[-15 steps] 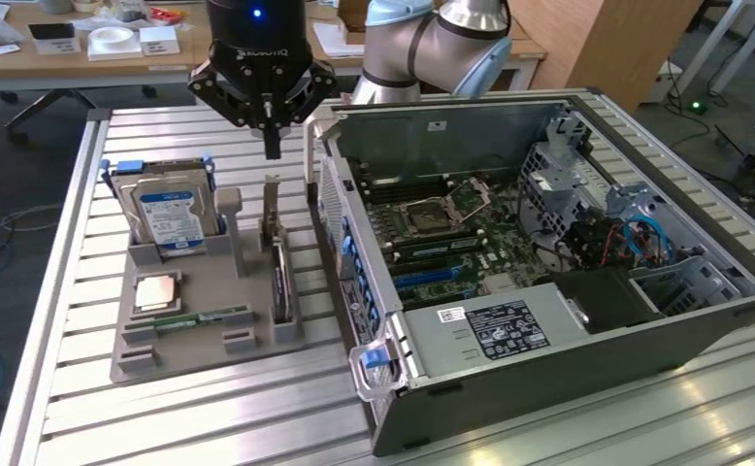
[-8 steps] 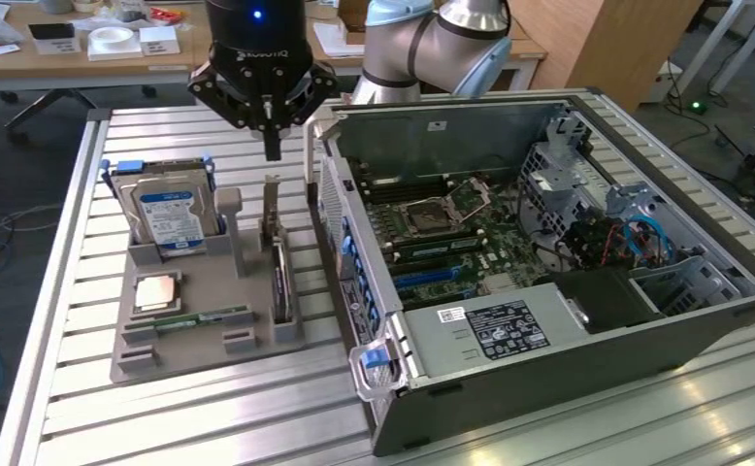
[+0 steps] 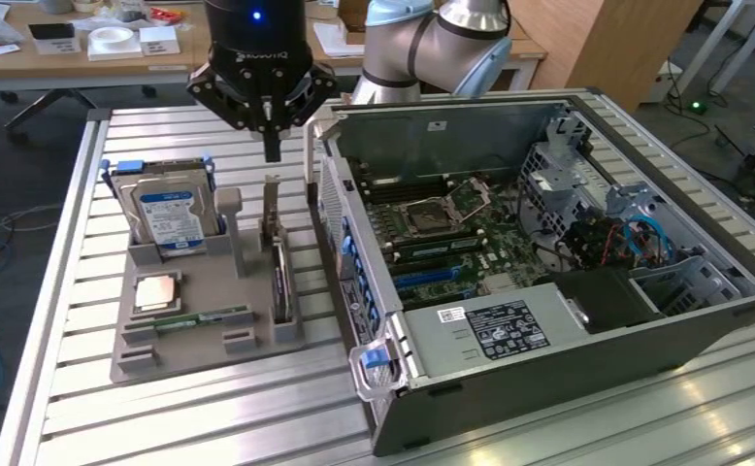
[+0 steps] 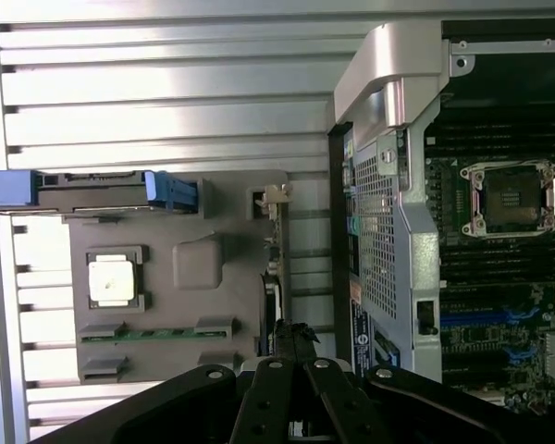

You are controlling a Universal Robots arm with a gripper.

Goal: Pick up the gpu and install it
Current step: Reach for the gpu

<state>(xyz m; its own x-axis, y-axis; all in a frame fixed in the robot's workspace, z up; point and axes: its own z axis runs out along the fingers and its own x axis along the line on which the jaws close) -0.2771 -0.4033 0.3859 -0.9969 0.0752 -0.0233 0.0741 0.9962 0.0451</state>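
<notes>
The gripper (image 3: 270, 153) is black, the holder (image 3: 177, 345) grey, the hard drive (image 3: 168, 218) blue-and-white labelled, the motherboard (image 3: 462, 238) green.

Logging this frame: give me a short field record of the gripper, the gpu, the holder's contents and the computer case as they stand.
gripper: shut, holding nothing, above the gpu, a gap between them in the exterior view
gpu: standing on edge in the grey holder, not yet picked up
grey holder: also carries hard drive, processor, memory stick
computer case: side open, motherboard exposed, to the exterior view's right of the holder
table: slatted metal
</notes>
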